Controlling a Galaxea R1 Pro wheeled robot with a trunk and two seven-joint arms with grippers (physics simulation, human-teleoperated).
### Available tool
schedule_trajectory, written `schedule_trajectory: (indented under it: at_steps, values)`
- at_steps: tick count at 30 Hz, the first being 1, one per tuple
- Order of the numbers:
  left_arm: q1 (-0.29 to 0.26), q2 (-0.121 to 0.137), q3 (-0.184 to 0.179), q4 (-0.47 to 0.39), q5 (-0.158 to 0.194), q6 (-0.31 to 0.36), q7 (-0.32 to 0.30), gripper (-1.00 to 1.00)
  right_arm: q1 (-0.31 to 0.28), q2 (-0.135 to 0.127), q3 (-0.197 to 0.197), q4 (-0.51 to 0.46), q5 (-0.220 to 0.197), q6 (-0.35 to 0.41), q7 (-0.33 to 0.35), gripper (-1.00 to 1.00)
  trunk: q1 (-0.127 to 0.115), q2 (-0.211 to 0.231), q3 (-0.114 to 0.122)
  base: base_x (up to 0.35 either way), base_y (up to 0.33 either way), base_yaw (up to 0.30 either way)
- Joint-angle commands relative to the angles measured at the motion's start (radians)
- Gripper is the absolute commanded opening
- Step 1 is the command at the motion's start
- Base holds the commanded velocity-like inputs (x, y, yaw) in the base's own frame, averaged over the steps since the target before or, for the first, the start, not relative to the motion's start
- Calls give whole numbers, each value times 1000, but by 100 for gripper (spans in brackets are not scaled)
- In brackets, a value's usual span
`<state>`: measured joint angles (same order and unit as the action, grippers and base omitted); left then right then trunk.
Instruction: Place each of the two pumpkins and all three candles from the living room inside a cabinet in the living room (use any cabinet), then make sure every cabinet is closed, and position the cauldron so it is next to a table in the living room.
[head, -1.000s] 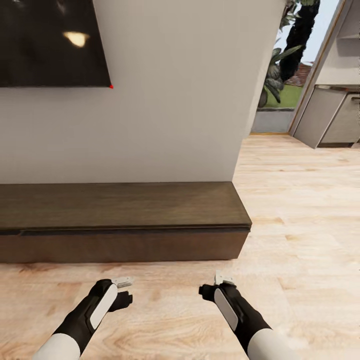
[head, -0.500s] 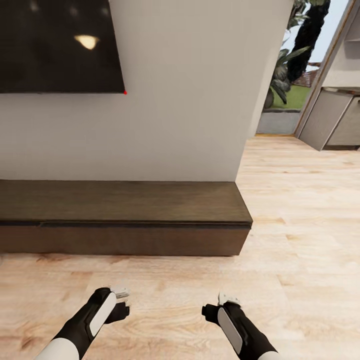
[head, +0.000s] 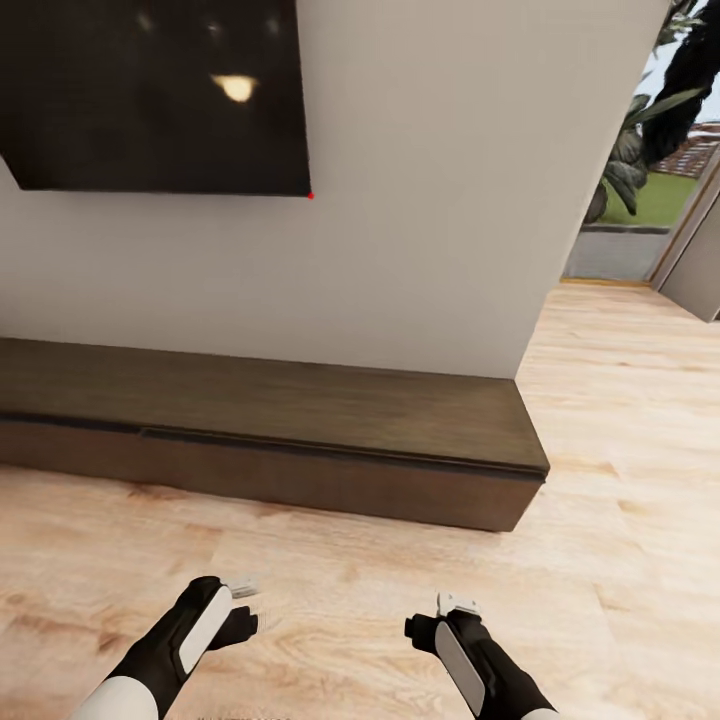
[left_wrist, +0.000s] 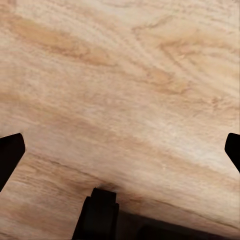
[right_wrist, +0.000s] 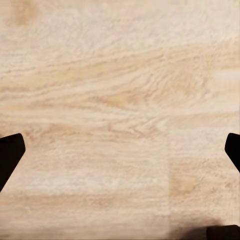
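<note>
The long low dark-brown cabinet (head: 300, 410) runs along the wall ahead, and its drawer fronts sit flush and shut. Both arms hang low over the wood floor in front of it. My left gripper (head: 243, 608) is open, with dark fingertips (left_wrist: 10, 152) spread wide over bare floorboards. My right gripper (head: 440, 612) is open too, and its fingertips (right_wrist: 10, 152) are far apart with nothing between them. The pumpkins, candles and cauldron are out of view.
A black TV screen (head: 160, 95) hangs on the white wall (head: 450, 220) above the cabinet. The wall ends at the right, where a passage leads to a glass door with plants (head: 640, 180) outside. Pale wood floor (head: 620, 480) stretches to the right.
The whole picture has shifted: the camera has swung left, so the TV and cabinet end sit further right and look tilted. Both arms show lower in the frame, with the grippers unchanged.
</note>
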<state>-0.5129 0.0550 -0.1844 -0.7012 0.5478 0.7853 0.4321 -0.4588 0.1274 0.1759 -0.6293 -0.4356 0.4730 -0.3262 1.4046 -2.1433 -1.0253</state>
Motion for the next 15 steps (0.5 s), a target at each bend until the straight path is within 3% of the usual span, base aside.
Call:
schedule_trajectory:
  at_steps: [1, 15]
  values:
    - [0, 0, 0, 0, -1, 0, 1, 100, 0, 0, 0, 0, -1, -1, 0, 100, -4, 7, 3, 0, 0, 272]
    - [0, -4, 0, 0, -8, 0, 4, 100, 0, -1, 3, 73, 3, -84, 2, 100, -58, 105, 41, 0, 0, 272]
